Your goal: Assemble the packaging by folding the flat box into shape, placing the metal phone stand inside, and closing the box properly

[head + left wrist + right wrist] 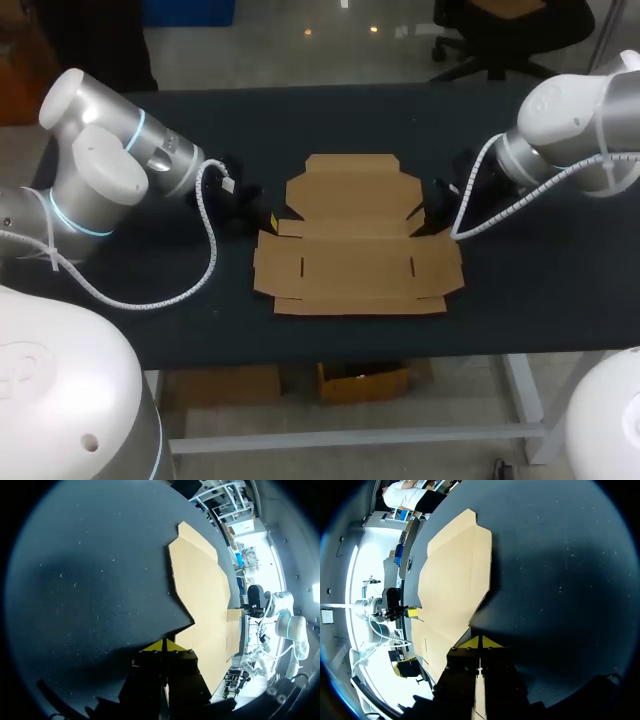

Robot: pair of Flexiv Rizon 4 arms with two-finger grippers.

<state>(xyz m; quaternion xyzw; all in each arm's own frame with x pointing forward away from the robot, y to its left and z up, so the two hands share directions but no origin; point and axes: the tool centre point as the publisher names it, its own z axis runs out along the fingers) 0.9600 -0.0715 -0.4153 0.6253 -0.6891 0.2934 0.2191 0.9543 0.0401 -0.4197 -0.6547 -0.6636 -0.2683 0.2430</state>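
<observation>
A flat, unfolded brown cardboard box lies in the middle of the dark table. My left gripper sits low at the box's left edge, shut, with its yellow tips pressed together just at the cardboard. At the box's right edge is my right gripper, also shut, its tips meeting beside the cardboard. Neither gripper holds anything. Each wrist view shows the other arm's gripper across the box. No metal phone stand shows in any view.
The dark tabletop stretches out on every side of the box. Its front edge runs a short way below the box's near flap. White cables hang from both arms over the table.
</observation>
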